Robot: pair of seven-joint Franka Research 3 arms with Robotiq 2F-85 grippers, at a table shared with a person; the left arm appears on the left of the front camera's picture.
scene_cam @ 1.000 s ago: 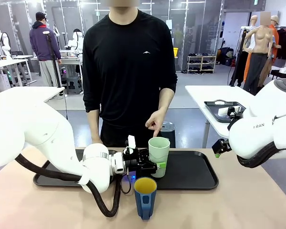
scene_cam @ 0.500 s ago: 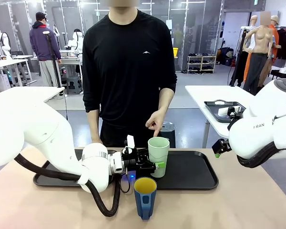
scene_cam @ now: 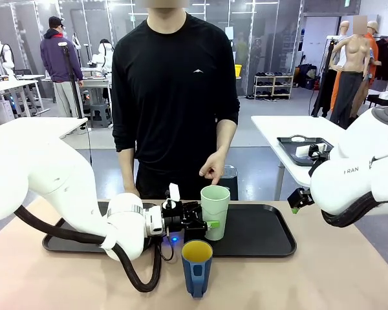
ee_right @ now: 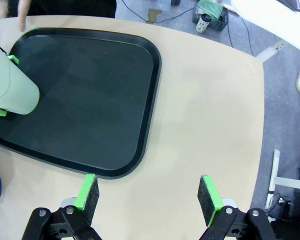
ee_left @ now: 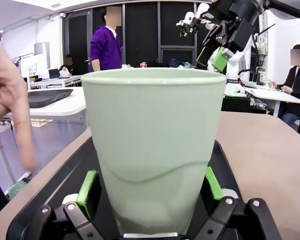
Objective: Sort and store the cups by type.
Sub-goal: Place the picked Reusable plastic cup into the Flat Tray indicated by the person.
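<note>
The tumbler (scene_cam: 215, 212) stands upright on the black tray (scene_cam: 265, 240), a little left of the tray's middle, with its long axis vertical and its open mouth up. The left gripper (scene_cam: 211, 221) reaches it level from the robot's left. One green pad lies on each side of the lower wall, but the jaws are wide open and not grasping the tumbler, with most of the tumbler's height above the fingers (ee_left: 87, 192). Just in front of the tray, on the bare table (scene_cam: 336, 271) and near the left wrist, the blue mug (scene_cam: 197, 266) stands upright, its yellow inside showing. A person's hand (scene_cam: 213, 169) hangs above and just behind the tumbler's rim, not touching it. The right gripper (ee_right: 149, 197) hovers with its jaws spread wide and nothing between them. It is past the tray's right end and well apart from both cups. The left arm is therefore the nearer one, and any carry probably has to begin with a lift straight up, to clear the tray's lip and the mug.
</note>
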